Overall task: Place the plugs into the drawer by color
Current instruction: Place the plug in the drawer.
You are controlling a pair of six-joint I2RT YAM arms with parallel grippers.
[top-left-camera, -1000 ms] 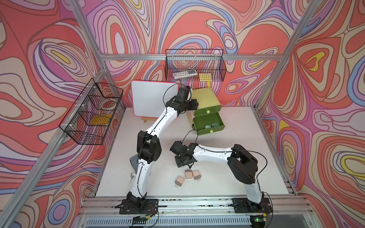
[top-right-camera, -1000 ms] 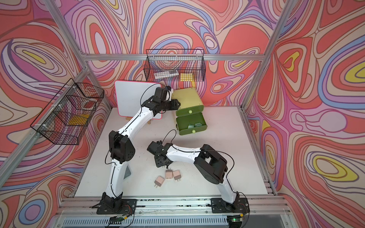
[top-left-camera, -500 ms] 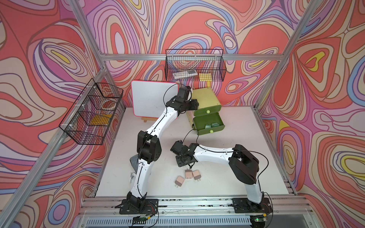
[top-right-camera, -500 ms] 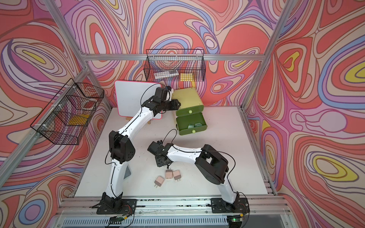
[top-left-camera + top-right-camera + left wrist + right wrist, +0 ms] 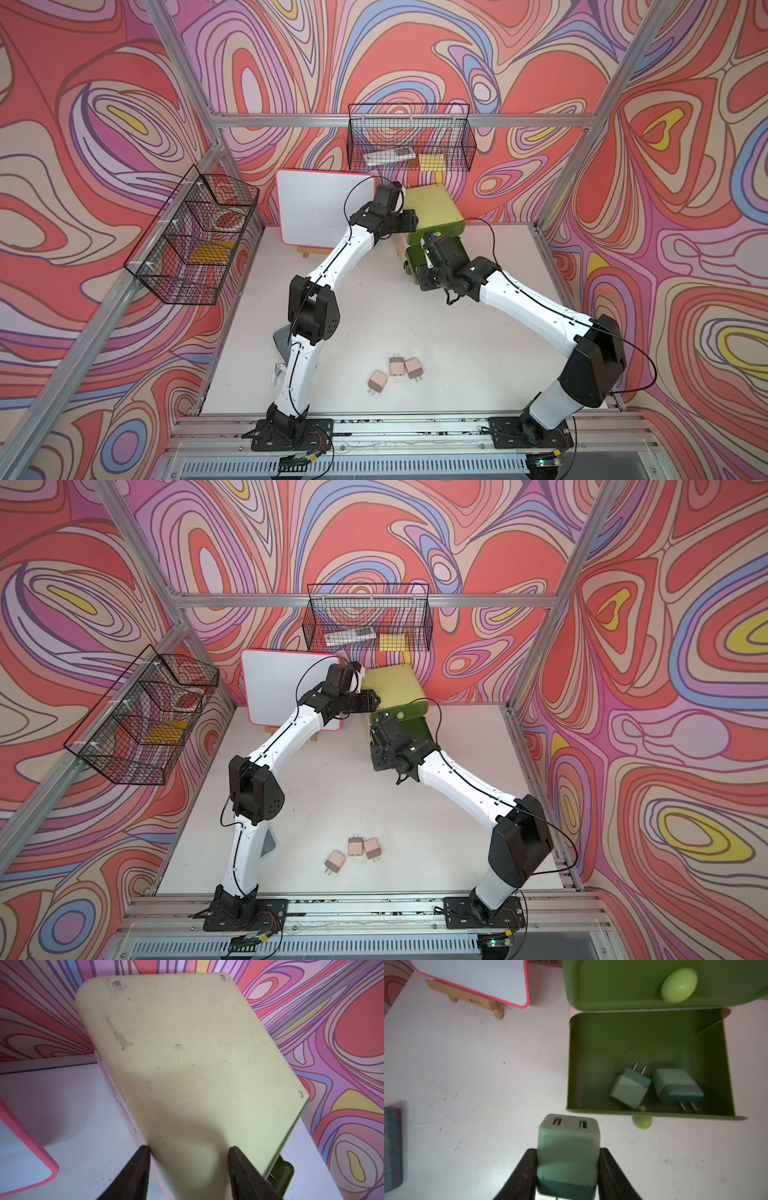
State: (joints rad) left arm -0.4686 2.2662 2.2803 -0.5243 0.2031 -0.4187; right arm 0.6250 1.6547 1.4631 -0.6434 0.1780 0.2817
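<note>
At the back left of the desk (image 5: 415,324) stands a whiteboard (image 5: 316,212), and right beside it the left gripper (image 5: 188,1148) rests on the flat top of the chest (image 5: 187,1043). Its two fingers are apart, and nothing is pinched between them. I think it presses down so the chest does not slide when a drawer is used. How hard it pushes I cannot tell, and the picture's edge cuts the fingers off. In the middle, near the front of the desk, three pink plugs (image 5: 397,368) lie close together, not yet sorted. To the right, the right gripper (image 5: 568,1150) is clamped on a green plug (image 5: 568,1138), one finger on each side. It holds the plug in the air just in front of the open drawer (image 5: 623,1039), which sticks out under a shut drawer front with a round knob (image 5: 679,985). Two more green plugs (image 5: 630,1091) lie inside, so this looks like the green drawer, and the held one belongs there too. Its prongs point back toward the arm and are hidden. In both top views the arm covers most of the open drawer. No blue plugs show anywhere; they may be in a shut drawer, but I cannot tell.
</note>
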